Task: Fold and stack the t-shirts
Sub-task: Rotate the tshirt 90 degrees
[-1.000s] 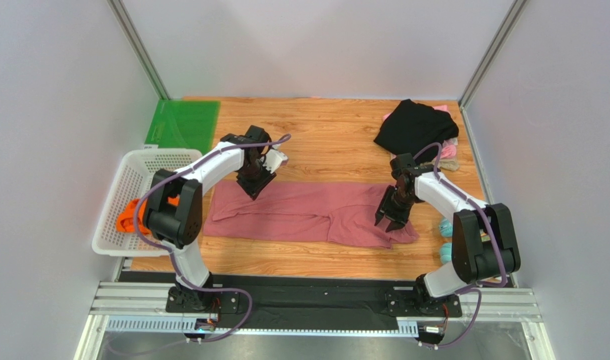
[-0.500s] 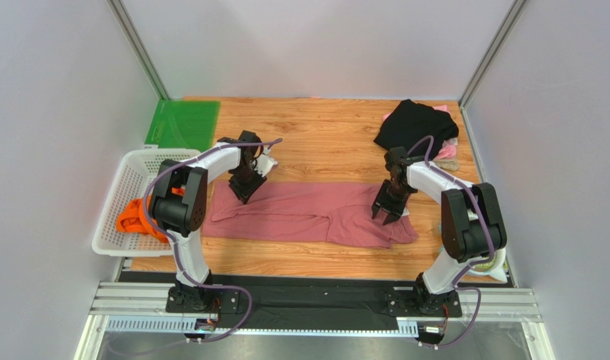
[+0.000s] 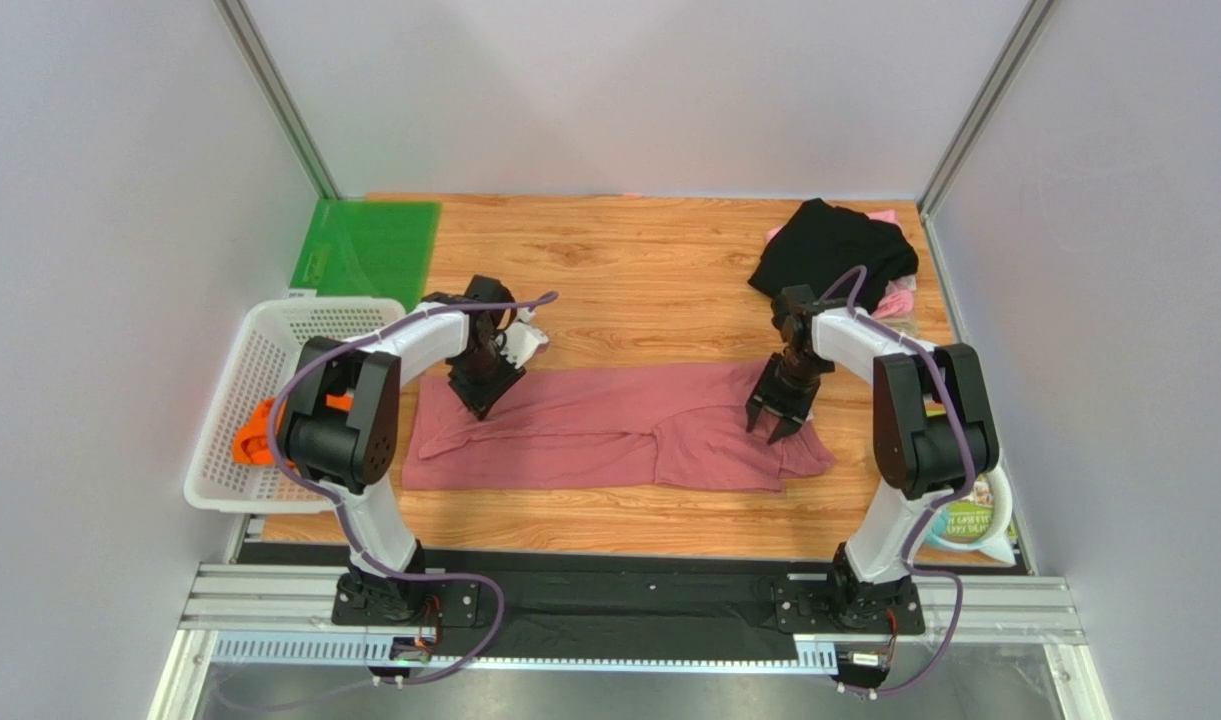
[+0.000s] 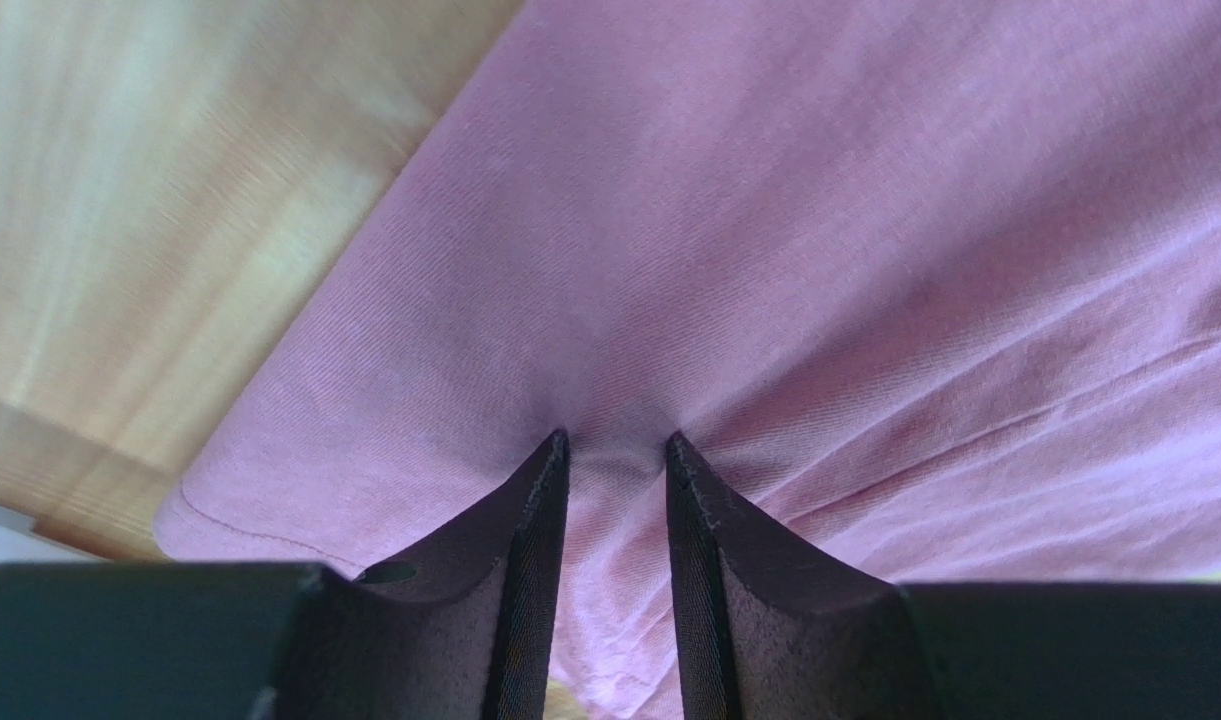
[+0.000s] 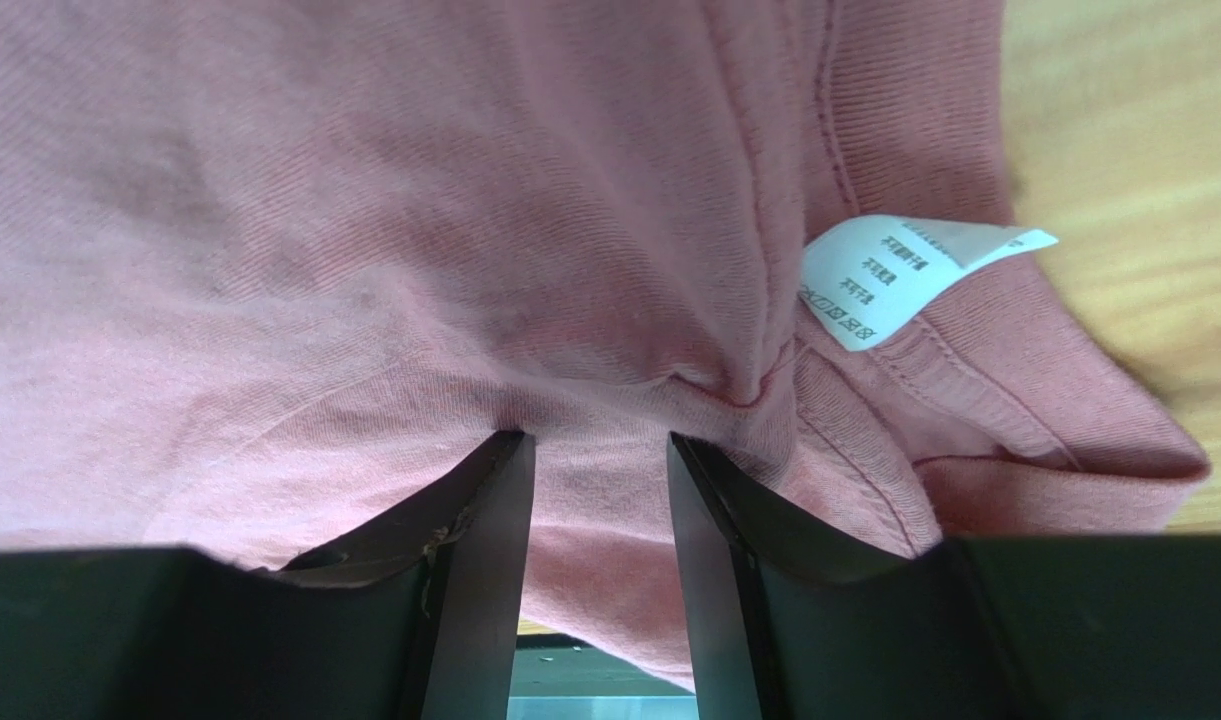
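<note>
Touching the soft pink t-shirt (image 3: pixel 616 428), our left gripper (image 4: pixel 613 446) and right gripper (image 5: pixel 597 443) each rest part-open fingers on the cloth. It lies spread across the middle of the table (image 3: pixel 646 285). It looks light and floppy, so we should hold both ends.

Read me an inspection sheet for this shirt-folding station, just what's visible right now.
Surface: wooden tabletop, flat.
Job's things: dusty-rose t-shirt folded into a long band mid-table; black t-shirt heaped far right over a pale pink one; orange t-shirt in the basket.
Clutter: white mesh basket at the left edge; green mat far left; printed packet by the right arm's base.
Grippers: left gripper and right gripper each rest part-open fingers on the dusty-rose t-shirt, one near each end.
Cables: purple cables loop along both arms.
Surroundings: plain pale walls.
</note>
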Tool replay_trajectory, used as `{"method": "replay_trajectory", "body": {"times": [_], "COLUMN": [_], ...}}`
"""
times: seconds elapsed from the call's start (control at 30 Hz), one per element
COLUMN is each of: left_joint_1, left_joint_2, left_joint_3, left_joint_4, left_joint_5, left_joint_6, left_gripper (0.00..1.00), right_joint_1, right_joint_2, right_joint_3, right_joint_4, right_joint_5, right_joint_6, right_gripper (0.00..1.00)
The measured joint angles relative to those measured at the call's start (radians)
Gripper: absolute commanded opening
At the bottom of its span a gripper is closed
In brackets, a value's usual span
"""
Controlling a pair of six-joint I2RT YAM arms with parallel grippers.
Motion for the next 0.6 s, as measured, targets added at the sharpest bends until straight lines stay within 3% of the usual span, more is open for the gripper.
{"method": "replay_trajectory", "body": {"times": [0.2,0.6], "left_joint_1": [0.005,-0.013], "left_joint_2": [-0.059,-0.091], "left_joint_3": [-0.072,-0.111], "left_joint_4": [-0.036,-0.160], "left_joint_5": [0.005,0.056], "left_joint_6": [0.023,0.037], "left_gripper": [0.37,0.37], "right_joint_1": [-0.004,0.021], "right_joint_2": [0.130,0.477], "right_joint_3": [0.168,0.708], "right_joint_4": [-0.042,-0.142], "right_joint_5": [-0.007,-0.101], "right_joint_6": [-0.008,-0.035], "right_gripper": [0.43,0.43]}}
